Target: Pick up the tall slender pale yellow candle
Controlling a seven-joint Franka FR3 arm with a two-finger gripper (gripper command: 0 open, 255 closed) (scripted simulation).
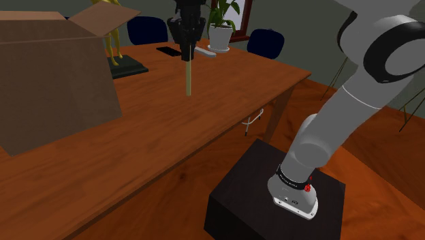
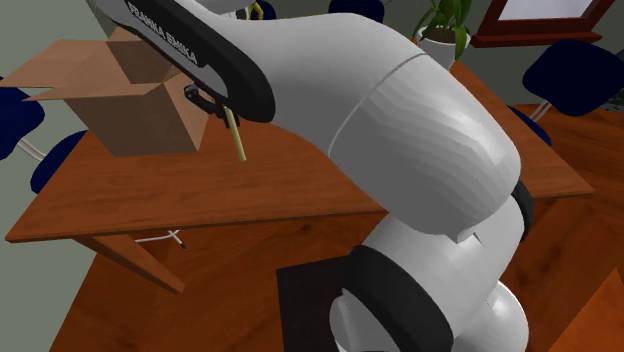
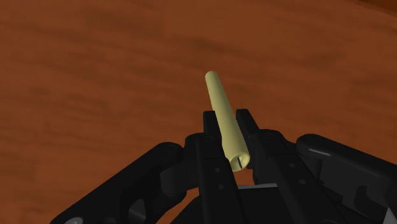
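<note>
The tall, slender pale yellow candle point(image 1: 188, 76) hangs upright over the middle of the reddish-brown wooden counter point(image 1: 170, 143), near the open brown cardboard box point(image 1: 48, 75) at one end. The all-black gripper point(image 3: 227, 124) is clamped on its upper end. Whether its lower tip touches the counter is unclear.

**A:** so what's the arm point(image 1: 327, 129) doing?

**B:** it goes up steeply from the bottom joint, bends high, then reaches way out. The end effector point(image 1: 185, 56) points straight down, and both fingers point(image 3: 210, 137) are squeezed on the candle point(image 3: 219, 102), one each side near its upper end. The rest hangs below the tips.
</note>
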